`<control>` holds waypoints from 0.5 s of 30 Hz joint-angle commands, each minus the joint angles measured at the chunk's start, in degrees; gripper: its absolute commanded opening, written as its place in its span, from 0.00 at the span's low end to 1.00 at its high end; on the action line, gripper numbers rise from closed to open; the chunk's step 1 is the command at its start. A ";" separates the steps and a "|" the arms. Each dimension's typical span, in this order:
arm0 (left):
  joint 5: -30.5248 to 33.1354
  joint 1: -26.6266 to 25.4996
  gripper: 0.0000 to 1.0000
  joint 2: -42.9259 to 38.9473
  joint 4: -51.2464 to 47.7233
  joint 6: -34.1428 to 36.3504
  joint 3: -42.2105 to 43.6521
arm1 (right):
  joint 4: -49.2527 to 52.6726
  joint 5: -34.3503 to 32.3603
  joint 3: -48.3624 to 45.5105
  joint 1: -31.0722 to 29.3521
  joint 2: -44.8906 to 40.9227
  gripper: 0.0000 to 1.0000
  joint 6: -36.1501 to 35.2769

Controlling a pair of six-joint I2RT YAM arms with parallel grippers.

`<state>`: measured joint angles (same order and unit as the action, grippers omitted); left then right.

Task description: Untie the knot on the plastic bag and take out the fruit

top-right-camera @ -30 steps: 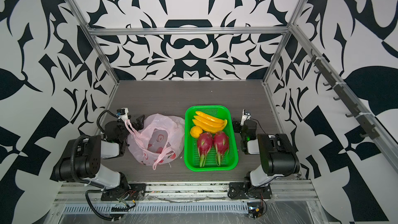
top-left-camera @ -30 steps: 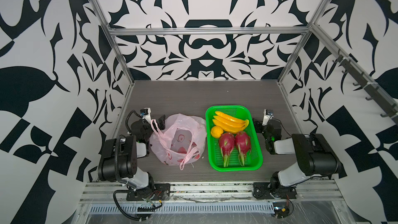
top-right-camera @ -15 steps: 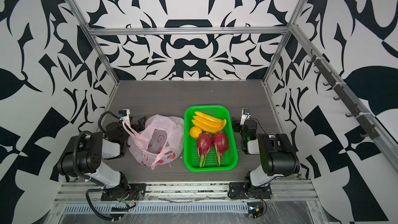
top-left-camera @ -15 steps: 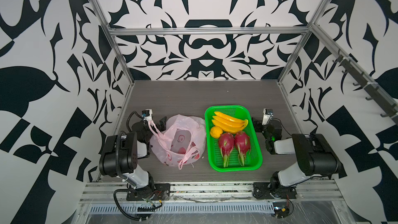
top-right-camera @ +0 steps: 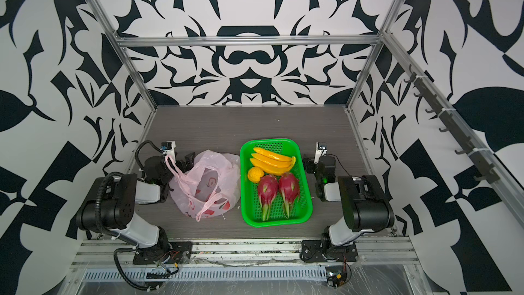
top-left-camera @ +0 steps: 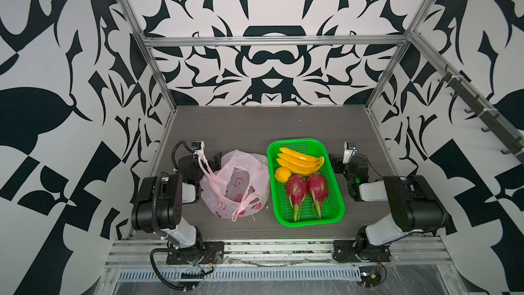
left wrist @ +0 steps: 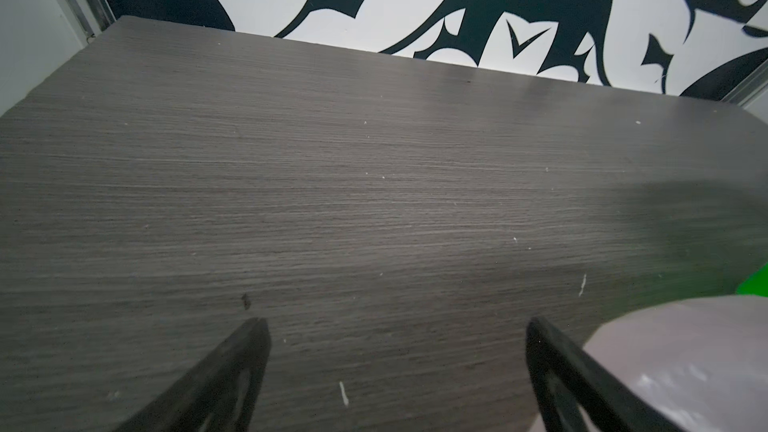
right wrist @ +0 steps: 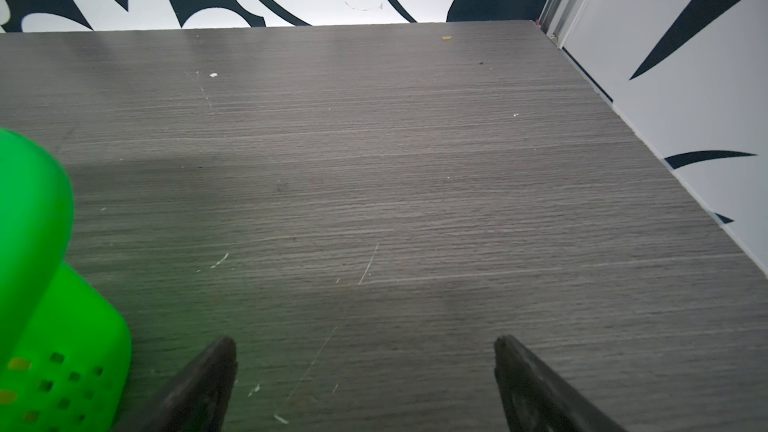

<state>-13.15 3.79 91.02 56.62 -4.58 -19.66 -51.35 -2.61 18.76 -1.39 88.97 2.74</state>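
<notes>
- Risks dragging the plastic bag [top-left-camera: 249, 177] off the table when pulling back — handle loop [top-left-camera: 204, 166] seemingly caught on the left wrist.
- Bananas [top-left-camera: 297, 161], dragon fruits [top-left-camera: 296, 190], citrus [top-left-camera: 282, 173]: in the green basket [top-left-camera: 295, 139].
- Left gripper [left wrist: 397, 322] low against the bag, jaws wide, empty.
- Right gripper [right wrist: 363, 342] low beside the basket — wide, empty.

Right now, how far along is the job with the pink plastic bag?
Done: the pale pink plastic bag lies open, handle loops untied; yellow bananas, small orange citrus and two magenta dragon fruits sit in the green perforated basket. In hand: nothing; left gripper and right gripper are open, empty. Left: apparently nothing.
</notes>
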 commanded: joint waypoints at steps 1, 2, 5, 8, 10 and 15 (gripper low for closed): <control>4.09 -1.16 0.99 -1.37 -3.77 1.78 -1.71 | -0.59 -1.37 1.58 -0.67 -0.11 0.99 -0.74; 4.09 -1.16 0.99 -1.37 -3.79 1.82 -1.80 | -0.46 -1.67 1.54 -0.81 -0.11 0.99 -0.89; 4.18 -1.23 0.99 -1.29 -3.74 1.85 -1.79 | -0.46 -1.77 1.48 -0.98 -0.18 0.99 -0.99; 4.35 -1.24 0.99 -1.34 -3.73 1.86 -1.76 | -0.59 -1.52 1.38 -1.01 -0.24 0.99 -1.07; 4.35 -1.24 0.99 -1.37 -3.73 1.86 -1.70 | -0.59 -1.45 1.36 -1.01 -0.24 0.99 -1.16; 4.18 -1.23 0.99 -1.46 -3.67 1.93 -1.62 | -0.65 -1.52 1.36 -0.99 -0.26 0.99 -1.16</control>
<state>-9.17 2.61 90.80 53.17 -3.14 -20.86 -50.78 -3.90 18.81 -1.87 88.97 2.48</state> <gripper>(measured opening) 0.993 0.993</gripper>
